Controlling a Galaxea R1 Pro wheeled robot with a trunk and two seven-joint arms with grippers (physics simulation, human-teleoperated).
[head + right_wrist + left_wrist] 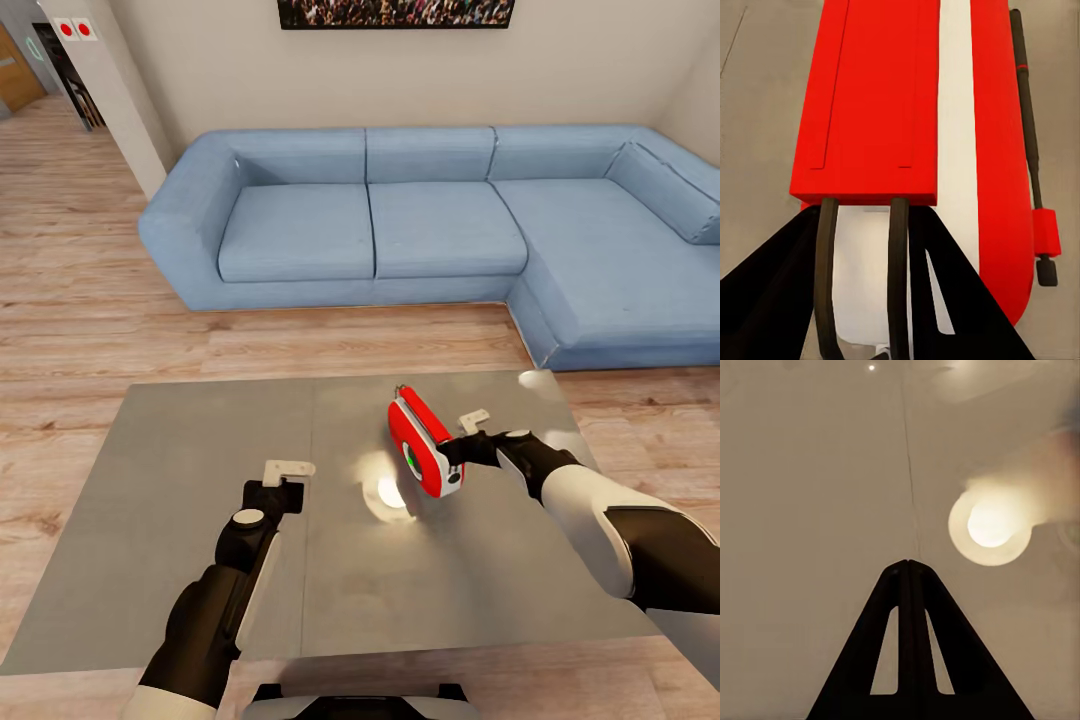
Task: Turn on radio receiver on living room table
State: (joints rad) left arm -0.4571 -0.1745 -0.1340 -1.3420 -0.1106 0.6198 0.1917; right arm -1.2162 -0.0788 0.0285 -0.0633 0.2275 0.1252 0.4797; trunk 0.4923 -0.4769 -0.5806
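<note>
The red radio receiver (420, 445) with white edge trim is held up above the grey table (180, 480) by my right gripper, right of the seam, with its green-ringed dial facing the near left. My right gripper (452, 452) is at the radio's near end. In the right wrist view its fingers (826, 255) clasp the white end of the radio receiver (885, 97), the tips tucked under the red shell. My left gripper (290, 468) hovers over the table left of the seam. It is shut and empty, the tips meeting (909, 562).
A bright lamp reflection (390, 492) glares on the tabletop between the grippers. The blue L-shaped sofa (440, 215) stands beyond the table across a strip of wood floor. A thin black antenna (1027, 112) runs along the radio's side.
</note>
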